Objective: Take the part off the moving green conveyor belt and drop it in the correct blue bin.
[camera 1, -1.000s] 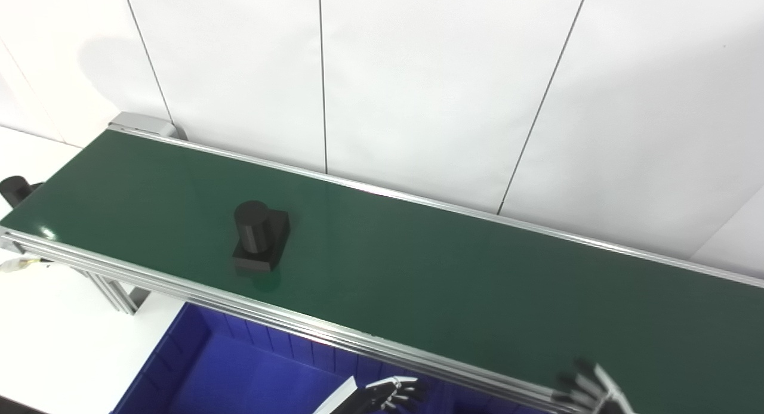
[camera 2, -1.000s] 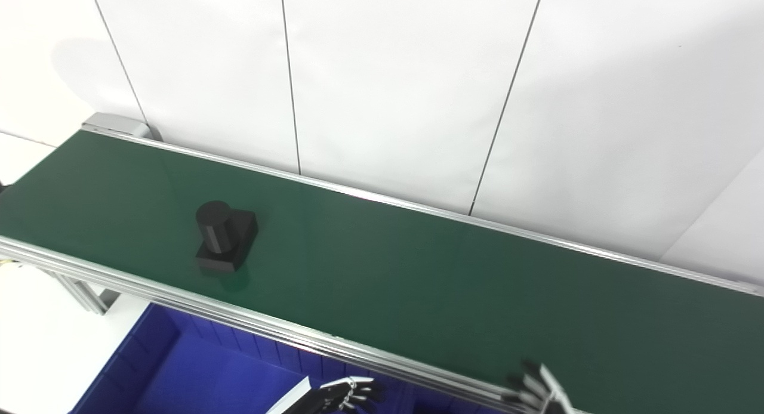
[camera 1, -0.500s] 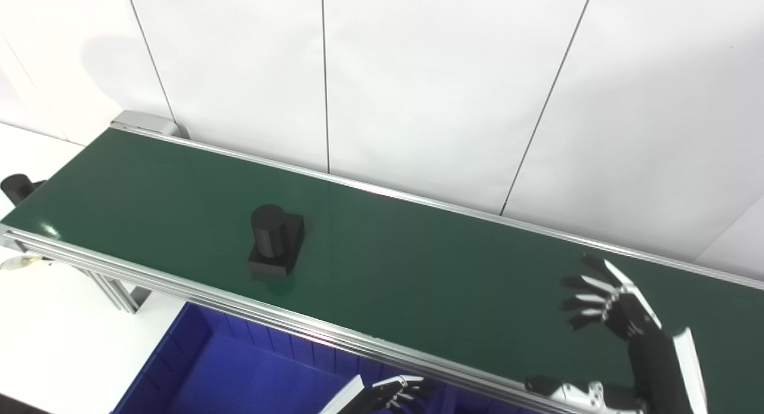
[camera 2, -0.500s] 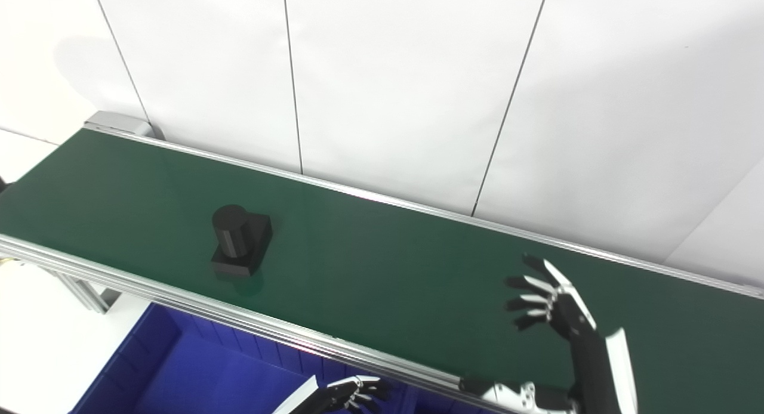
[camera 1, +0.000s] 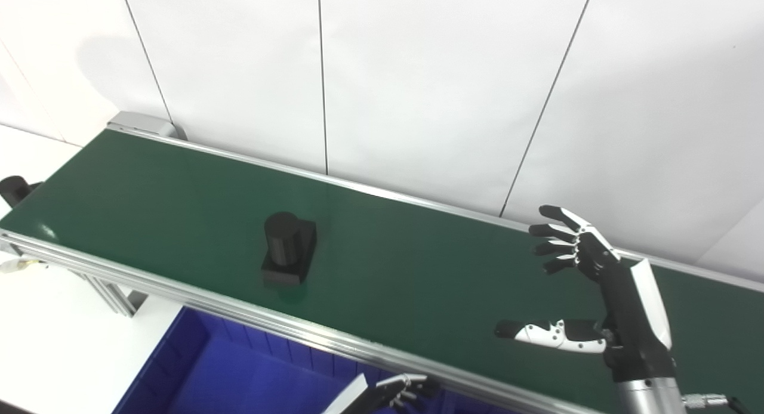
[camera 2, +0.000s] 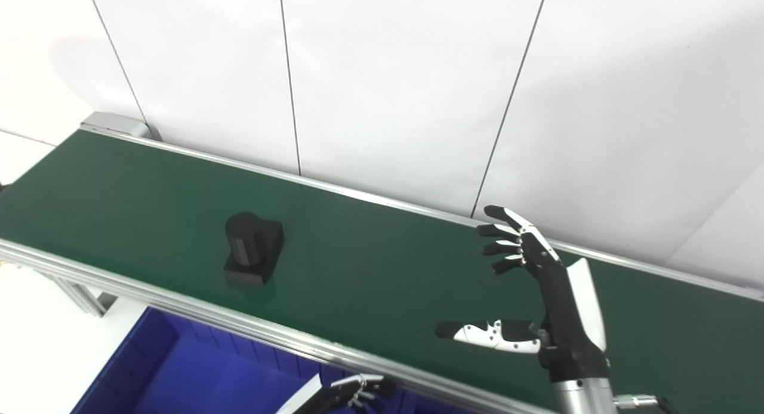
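— So where is the part (camera 1: 287, 247)?
— On the green belt (camera 1: 418, 271), left of the middle, nearer the front rail than the wall. It is black: a round post standing upright on an oblong base, with nothing touching it.
— And the right hand (camera 1: 588, 283)?
— Above the right part of the belt, well apart from the part. Its fingers (camera 1: 558, 230) are spread and point left, the thumb juts out low to the left, and it holds nothing.
— The left hand (camera 2: 352, 392)?
— Low at the bottom edge, below the front rail, over the blue bin (camera 1: 197, 366). Its back and fingers show, the fingers loosely curled, with nothing in them; I cannot tell whether it is closed.
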`<action>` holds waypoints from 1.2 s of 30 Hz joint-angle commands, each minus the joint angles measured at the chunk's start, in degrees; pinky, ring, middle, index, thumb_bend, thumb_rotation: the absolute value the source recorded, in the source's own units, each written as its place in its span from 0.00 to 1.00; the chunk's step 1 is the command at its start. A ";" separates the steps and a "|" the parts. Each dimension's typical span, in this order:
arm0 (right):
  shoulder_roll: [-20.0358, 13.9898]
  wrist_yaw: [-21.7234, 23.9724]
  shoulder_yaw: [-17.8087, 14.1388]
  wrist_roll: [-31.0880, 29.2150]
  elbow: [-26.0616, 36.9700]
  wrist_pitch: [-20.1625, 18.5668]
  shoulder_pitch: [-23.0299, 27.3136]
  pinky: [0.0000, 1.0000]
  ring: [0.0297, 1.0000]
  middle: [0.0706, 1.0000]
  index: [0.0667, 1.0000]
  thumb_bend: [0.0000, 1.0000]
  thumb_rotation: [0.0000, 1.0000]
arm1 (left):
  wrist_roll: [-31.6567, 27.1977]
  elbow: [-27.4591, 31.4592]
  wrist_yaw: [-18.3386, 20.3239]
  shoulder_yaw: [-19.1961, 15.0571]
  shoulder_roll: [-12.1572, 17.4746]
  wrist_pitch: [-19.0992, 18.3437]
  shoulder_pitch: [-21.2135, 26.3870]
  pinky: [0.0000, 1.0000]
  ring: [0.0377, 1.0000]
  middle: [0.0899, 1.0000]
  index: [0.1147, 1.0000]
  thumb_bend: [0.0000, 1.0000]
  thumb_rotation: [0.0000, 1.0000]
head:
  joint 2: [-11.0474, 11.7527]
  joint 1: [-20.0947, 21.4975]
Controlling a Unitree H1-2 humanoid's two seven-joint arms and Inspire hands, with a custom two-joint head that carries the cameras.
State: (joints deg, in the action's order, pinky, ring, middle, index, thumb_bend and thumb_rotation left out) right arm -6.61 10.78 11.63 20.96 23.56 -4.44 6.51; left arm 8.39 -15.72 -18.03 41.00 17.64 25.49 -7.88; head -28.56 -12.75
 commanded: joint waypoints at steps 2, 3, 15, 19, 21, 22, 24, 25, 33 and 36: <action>0.64 0.41 0.51 0.83 -0.46 -1.72 2.75 0.59 0.69 0.76 0.84 0.89 0.14 | 0.36 1.26 -1.33 0.01 0.60 1.43 0.66 0.60 0.69 0.77 0.79 0.91 0.32 | -0.13 0.60; 0.76 0.52 0.82 1.21 -1.38 -1.98 3.37 0.60 0.70 0.77 0.84 0.88 0.15 | 0.32 1.32 -1.39 0.03 0.64 1.43 0.66 0.60 0.69 0.77 0.79 0.91 0.32 | -0.17 0.77; 2.01 -0.75 3.46 5.30 -9.71 -2.47 8.80 0.59 0.71 0.79 0.87 0.87 0.29 | -0.09 2.52 -1.13 0.12 1.77 1.43 0.13 0.59 0.67 0.76 0.79 0.93 0.33 | -1.61 4.27; 2.44 -0.56 3.98 6.23 -10.57 -2.72 9.80 0.60 0.70 0.79 0.87 0.87 0.33 | 0.03 3.97 -1.89 0.21 2.51 1.43 -0.50 0.58 0.66 0.75 0.79 0.94 0.32 | -2.30 5.20; 2.57 -0.39 4.20 6.28 -10.88 -2.82 10.19 0.60 0.70 0.79 0.87 0.87 0.33 | -0.25 5.37 -1.74 0.18 3.07 1.43 -1.03 0.58 0.67 0.75 0.80 0.94 0.31 | -2.77 5.52; 2.59 -0.38 4.30 6.18 -11.17 -2.65 10.36 0.60 0.70 0.79 0.87 0.87 0.33 | -0.23 6.06 -1.80 0.23 3.38 1.43 -1.26 0.58 0.67 0.75 0.80 0.93 0.31 | -2.92 5.61; 2.68 -0.35 4.45 5.88 -11.80 -2.41 10.67 0.61 0.70 0.79 0.87 0.87 0.33 | -0.41 7.24 -1.89 0.34 3.91 1.43 -1.75 0.59 0.67 0.76 0.80 0.93 0.30 | -3.23 5.76; 2.73 -0.25 4.53 5.71 -12.09 -2.42 10.84 0.61 0.70 0.79 0.87 0.87 0.33 | -0.59 7.78 -1.90 0.24 4.10 1.43 -2.09 0.59 0.68 0.76 0.80 0.93 0.30 | -3.31 5.80; 3.08 1.08 5.99 6.48 -13.57 -4.49 12.24 0.63 0.72 0.82 0.87 0.89 0.35 | -1.39 11.90 0.41 -2.04 5.87 1.43 -6.28 0.55 0.65 0.75 0.78 0.97 0.34 | -4.46 7.04; 3.63 1.32 6.93 6.98 -14.73 -5.08 12.98 0.64 0.73 0.82 0.87 0.89 0.35 | -0.57 12.46 0.02 -2.43 5.76 1.43 -7.30 0.53 0.63 0.74 0.78 0.97 0.34 | -5.13 8.27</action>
State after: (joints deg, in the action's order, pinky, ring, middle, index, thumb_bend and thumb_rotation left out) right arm -4.29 12.23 18.15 27.78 7.96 -8.81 17.15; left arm 6.89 -4.82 -17.42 38.94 23.34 25.49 -15.07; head -33.66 -4.40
